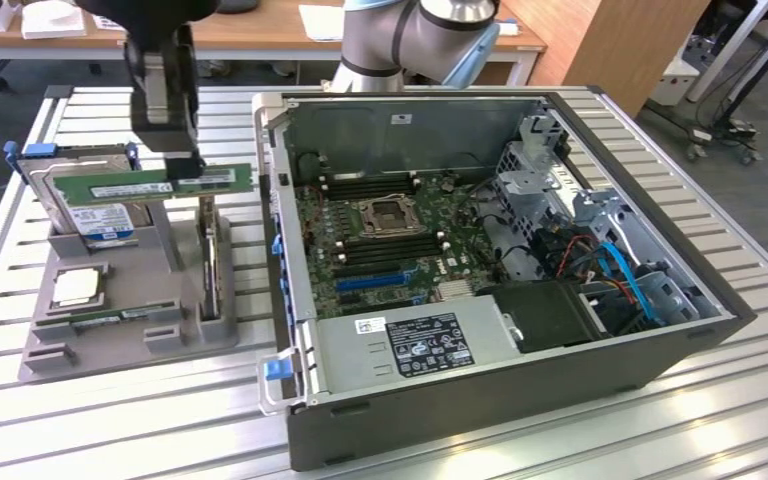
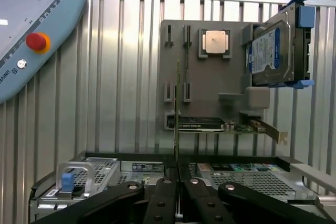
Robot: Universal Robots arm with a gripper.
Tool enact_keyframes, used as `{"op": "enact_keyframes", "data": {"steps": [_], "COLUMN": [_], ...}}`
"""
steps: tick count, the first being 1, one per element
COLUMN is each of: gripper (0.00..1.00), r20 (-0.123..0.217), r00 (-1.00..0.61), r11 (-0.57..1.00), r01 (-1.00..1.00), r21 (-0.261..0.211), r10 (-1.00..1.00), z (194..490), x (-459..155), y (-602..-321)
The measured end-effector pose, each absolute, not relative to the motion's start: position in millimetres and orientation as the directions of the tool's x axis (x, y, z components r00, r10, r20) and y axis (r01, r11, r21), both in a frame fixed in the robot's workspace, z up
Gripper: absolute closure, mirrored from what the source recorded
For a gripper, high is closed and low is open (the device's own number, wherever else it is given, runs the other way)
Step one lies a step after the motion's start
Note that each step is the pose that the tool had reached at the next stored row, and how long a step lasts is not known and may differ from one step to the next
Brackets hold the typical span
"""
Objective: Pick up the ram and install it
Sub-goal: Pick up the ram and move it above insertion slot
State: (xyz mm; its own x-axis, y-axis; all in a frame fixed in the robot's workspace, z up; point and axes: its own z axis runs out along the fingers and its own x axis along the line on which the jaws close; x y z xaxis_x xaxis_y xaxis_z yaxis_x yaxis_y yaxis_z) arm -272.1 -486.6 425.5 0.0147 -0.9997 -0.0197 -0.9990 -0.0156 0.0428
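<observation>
**Ram lifted from its holder.** The claw (image 1: pixel 175 158) hangs over the grey holder block (image 1: pixel 131 330) on the slatted metal table (image 1: pixel 37 420), clamped shut on the ram (image 1: pixel 157 184). It grips the green stick near the middle of its upper edge and holds it level in the air above the block. In the exterior view the stick crosses in front of the upright hard drive (image 1: pixel 91 210). A square processor chip (image 1: pixel 77 288) lies flat on the block. On the exterior view's right stands the open computer case (image 1: pixel 518 390), its motherboard (image 1: pixel 384 230) exposed. Seen from the wrist, the ram is a thin edge-on line between the two fingers (image 2: pixel 166 198). Beyond it, a dark expansion card (image 2: pixel 210 125) lies along the block.
</observation>
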Motion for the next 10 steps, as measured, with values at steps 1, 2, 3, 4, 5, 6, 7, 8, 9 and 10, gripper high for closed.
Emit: {"op": "enact_keyframes", "data": {"steps": [1, 2, 3, 4, 5, 6, 7, 8, 9, 10], "gripper": [0.89, 0.89, 0.89, 0.89, 0.89, 0.89, 0.89, 0.89, 0.89, 0.89], "r20": [-0.02, -0.02, -0.02, -0.02, -0.02, -0.02, -0.02, -0.02, -0.02, -0.02], "r00": [0.015, 0.015, 0.015, 0.015, 0.015, 0.015, 0.015, 0.015, 0.015, 0.015], "r11": [-0.016, -0.016, -0.016, -0.016, -0.016, -0.016, -0.016, -0.016, -0.016, -0.016], "r01": [-0.999, -0.999, -0.999, -0.999, -0.999, -0.999, -0.999, -0.999, -0.999, -0.999], "r21": [0.043, 0.043, 0.043, 0.043, 0.043, 0.043, 0.043, 0.043, 0.043, 0.043], "r10": [-1.0, -1.0, -1.0, -1.0, -1.0, -1.0, -1.0, -1.0, -1.0, -1.0], "z": [426, 426, 426, 426, 426, 426, 425, 426, 425, 426], "x": [-270, -268, -265, -263, -260, -258, -256, -253, -251, -248], "y": [-487, -487, -487, -487, -487, -487, -487, -487, -487, -487]}}
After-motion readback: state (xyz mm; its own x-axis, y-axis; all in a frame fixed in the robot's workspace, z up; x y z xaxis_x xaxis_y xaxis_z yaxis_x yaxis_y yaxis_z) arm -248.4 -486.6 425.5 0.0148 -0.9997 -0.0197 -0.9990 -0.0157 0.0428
